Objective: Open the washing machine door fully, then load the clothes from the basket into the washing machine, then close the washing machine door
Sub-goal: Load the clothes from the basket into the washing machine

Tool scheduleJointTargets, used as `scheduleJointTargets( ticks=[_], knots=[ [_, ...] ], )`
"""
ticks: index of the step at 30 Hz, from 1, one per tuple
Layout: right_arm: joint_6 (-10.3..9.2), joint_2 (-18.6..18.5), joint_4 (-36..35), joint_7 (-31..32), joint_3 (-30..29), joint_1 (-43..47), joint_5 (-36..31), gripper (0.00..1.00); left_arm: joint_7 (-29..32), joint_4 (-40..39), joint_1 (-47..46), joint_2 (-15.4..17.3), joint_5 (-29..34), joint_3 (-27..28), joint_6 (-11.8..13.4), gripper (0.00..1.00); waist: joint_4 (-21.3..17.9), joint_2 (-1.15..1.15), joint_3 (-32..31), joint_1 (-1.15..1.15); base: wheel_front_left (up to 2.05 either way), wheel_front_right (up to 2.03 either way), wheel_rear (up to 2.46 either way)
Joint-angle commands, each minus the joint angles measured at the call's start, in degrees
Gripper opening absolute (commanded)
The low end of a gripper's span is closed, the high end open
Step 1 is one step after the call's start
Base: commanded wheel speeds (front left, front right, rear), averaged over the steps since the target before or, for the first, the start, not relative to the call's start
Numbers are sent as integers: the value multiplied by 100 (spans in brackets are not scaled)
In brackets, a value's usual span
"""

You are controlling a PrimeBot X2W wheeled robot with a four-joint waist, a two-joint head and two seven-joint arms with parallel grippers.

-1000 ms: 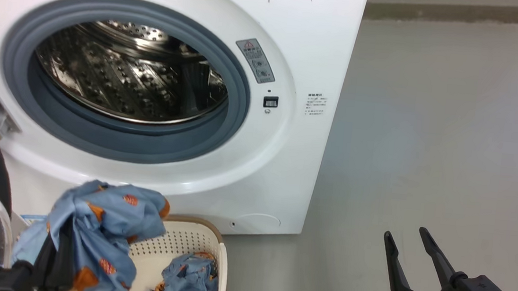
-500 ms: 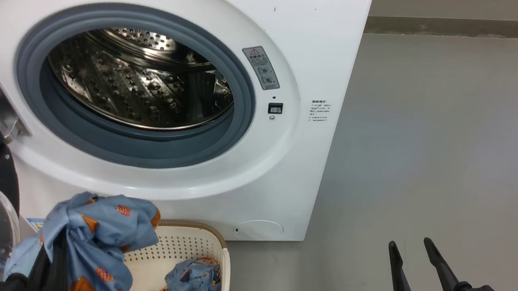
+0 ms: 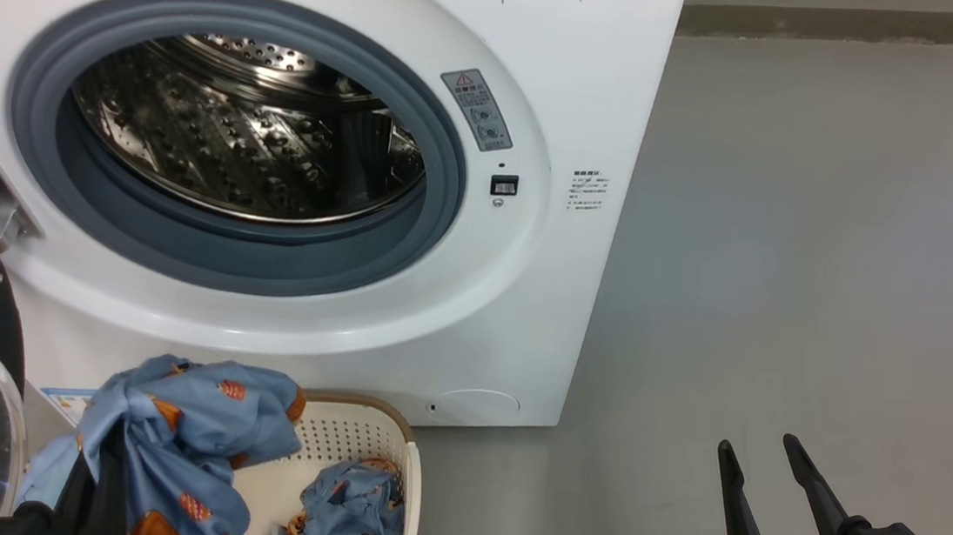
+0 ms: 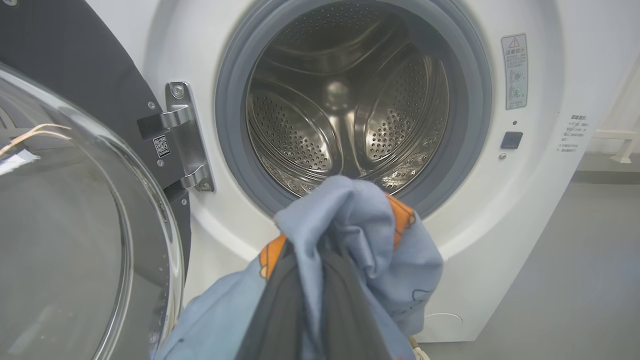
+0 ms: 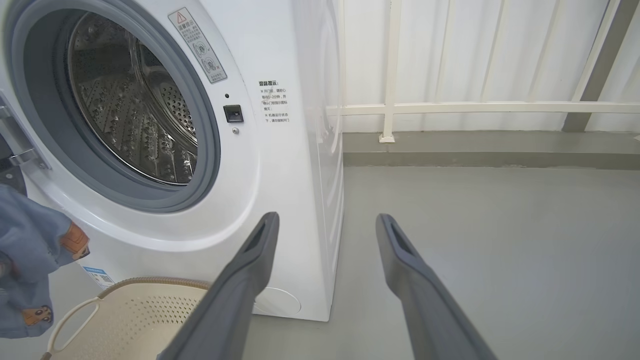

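The white washing machine [image 3: 566,66] stands with its steel drum [image 3: 236,131] bare inside the grey gasket. Swung out to the left is the washing machine door [image 4: 75,225], black with a glass bowl. My left gripper [image 4: 320,250] is shut on a light-blue garment [image 3: 182,423], one of the clothes, held above the basket's left end and below the drum opening. The fabric wraps the fingertips. In the cream basket [image 3: 373,432] lies another blue garment [image 3: 353,509]. My right gripper [image 3: 759,469] hangs open over the floor at the right, holding nothing.
Grey floor [image 3: 793,246] stretches right of the machine. A white railing [image 5: 450,107] and a low kerb run behind it. The door hinge [image 4: 182,135] juts from the machine's left side, close to the held garment.
The head view dipped and came back, so the whole picture shifted. The held garment and both grippers keep about the same places.
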Motion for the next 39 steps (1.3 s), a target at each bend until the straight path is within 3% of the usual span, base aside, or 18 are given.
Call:
scheduleJointTargets(
  ticks=[1, 10, 20, 30, 39],
  knots=[
    [8, -15, -169, -69, 152, -152, -45, 100, -37, -116, -207, 38, 32, 217, -24, 0, -11, 0, 43, 0, 0, 0, 0],
    [8, -15, -184, -69, 174, -265, -50, 100, -37, 11, -564, 8, 29, 209, -124, 0, -77, 0, 445, 0, 0, 0, 0],
    [8, -15, -220, -69, 214, -489, -40, 100, -37, 346, -1380, 20, 27, 251, -255, 0, -400, 0, 1057, 0, 0, 0, 0],
    [8, -15, -201, -69, 401, -838, 34, 100, -36, 1188, -2786, 415, 120, 274, -435, 0, -835, 0, 1651, 0, 0, 0, 0],
    [8, -15, -124, -69, 625, -1045, 155, 100, 87, 1893, -3942, 979, 201, 339, -505, 0, -1339, 0, 2045, 0, 0, 0, 0]
  ],
)
